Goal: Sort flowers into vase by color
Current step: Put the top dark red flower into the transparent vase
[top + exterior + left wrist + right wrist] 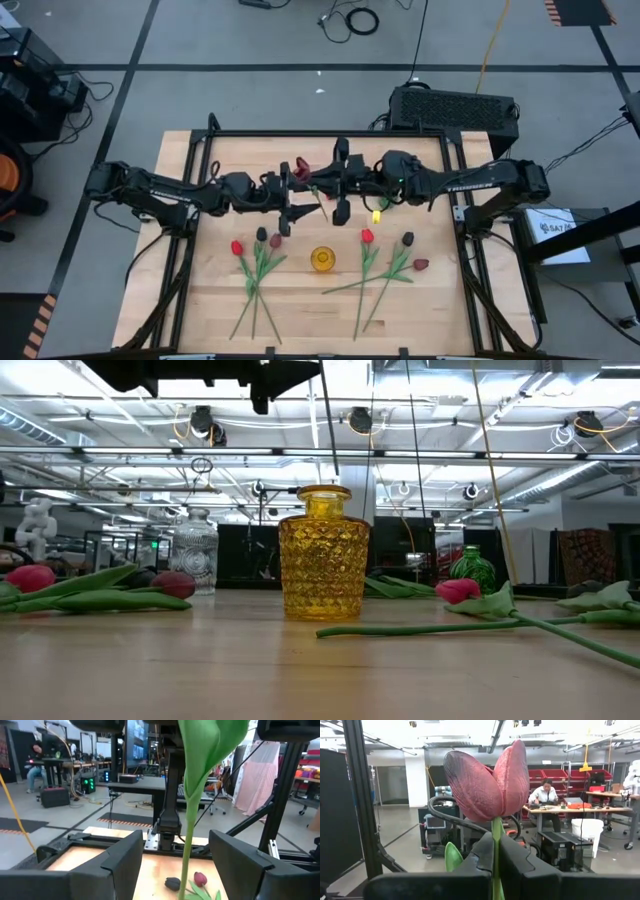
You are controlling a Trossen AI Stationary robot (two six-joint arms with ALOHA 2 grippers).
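My right gripper [318, 182] is shut on a red tulip [487, 782] high over the table's middle, above the yellow vase [322, 259]. My left gripper [300, 193] is open. Its fingers [107, 865] stand on either side of the same tulip's green stem [186, 850] without touching it. The stem's lower end [324, 420] hangs above the yellow vase [323, 555]. Three tulips [258, 262] lie on the table left of the vase and three tulips [388, 262] lie right of it. My right gripper pinches the tulip's stem [495, 851] between its two fingers, just below the head. The fingers lie across the stem. The head [302, 172] stands clear beyond the fingers. The rest of the stem hangs below, clear of the table.
A clear glass vase [195, 550] and a green vase [470, 568] stand farther back, left and right of the yellow one. A black frame [455, 215] runs round the table. People sit at desks in the room behind.
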